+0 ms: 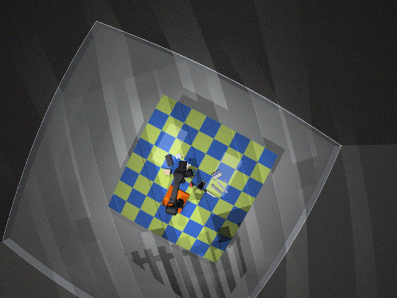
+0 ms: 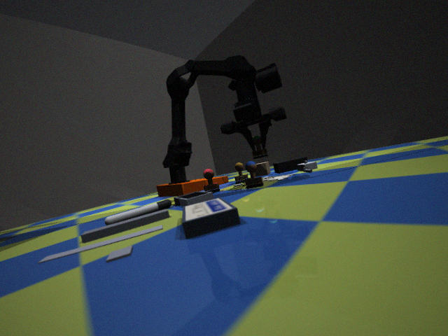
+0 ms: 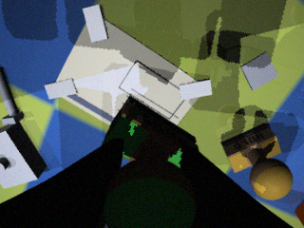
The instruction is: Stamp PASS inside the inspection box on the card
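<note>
My gripper (image 2: 259, 147) (image 3: 152, 151) is shut on a stamp with a green knob (image 2: 257, 139) (image 3: 149, 201), held upright above the card. The lettering on its face is not visible. The white card (image 3: 81, 59) (image 2: 278, 178) lies flat below, with an outlined inspection box (image 3: 127, 74) just beyond the stamp's base in the wrist view. No green print shows in the visible part of the box; its near edge is partly covered by the stamp. A small dark open tray (image 1: 201, 184) (image 2: 193, 198), apparently the ink pad, lies away from the card.
A yellow-knobbed HOLD stamp (image 3: 271, 180) (image 2: 239, 166), a blue-knobbed stamp (image 2: 250, 166) and a red-knobbed stamp (image 2: 208, 173) stand nearby. A beige block (image 1: 167, 172) and dark block (image 1: 169, 160) lie beyond the card. A labelled box (image 1: 216, 174) and marker (image 2: 137, 212) lie near the tray.
</note>
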{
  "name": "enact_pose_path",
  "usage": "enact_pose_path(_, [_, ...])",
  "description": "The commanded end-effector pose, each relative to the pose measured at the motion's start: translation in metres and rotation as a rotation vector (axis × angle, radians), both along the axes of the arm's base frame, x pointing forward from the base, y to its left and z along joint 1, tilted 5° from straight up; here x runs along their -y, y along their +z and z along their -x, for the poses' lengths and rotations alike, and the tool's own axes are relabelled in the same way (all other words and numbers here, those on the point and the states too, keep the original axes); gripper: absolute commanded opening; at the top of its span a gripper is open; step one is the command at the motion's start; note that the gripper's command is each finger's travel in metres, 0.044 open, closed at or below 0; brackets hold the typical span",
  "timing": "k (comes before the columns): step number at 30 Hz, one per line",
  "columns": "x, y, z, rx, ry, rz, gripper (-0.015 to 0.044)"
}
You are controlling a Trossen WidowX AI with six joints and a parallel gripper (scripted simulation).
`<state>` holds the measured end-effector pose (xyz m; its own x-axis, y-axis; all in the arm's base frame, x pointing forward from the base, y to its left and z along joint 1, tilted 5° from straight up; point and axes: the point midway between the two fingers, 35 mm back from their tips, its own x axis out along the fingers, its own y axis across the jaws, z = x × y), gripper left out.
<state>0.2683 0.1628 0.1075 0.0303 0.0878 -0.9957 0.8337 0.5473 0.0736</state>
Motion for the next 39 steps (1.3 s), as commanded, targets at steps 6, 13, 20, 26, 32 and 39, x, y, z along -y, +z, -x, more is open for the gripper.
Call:
enact_pose_path(6, [0.021, 0.004, -0.026, 0.009, 0.003, 0.003, 0.0])
enact_pose_path(13, [0.053, 0.003, -0.055, 0.011, 0.004, 0.007, 0.0])
enact_pose_path(20, [0.09, 0.002, -0.081, 0.012, 0.005, 0.01, 0.0])
enact_pose_path(26, [0.126, -0.001, -0.099, 0.014, 0.006, 0.012, 0.0])
enact_pose_path(32, [0.164, -0.004, -0.114, 0.015, 0.007, 0.014, 0.0])
enact_pose_path(39, [0.181, -0.007, -0.118, 0.016, 0.007, 0.014, 0.0])
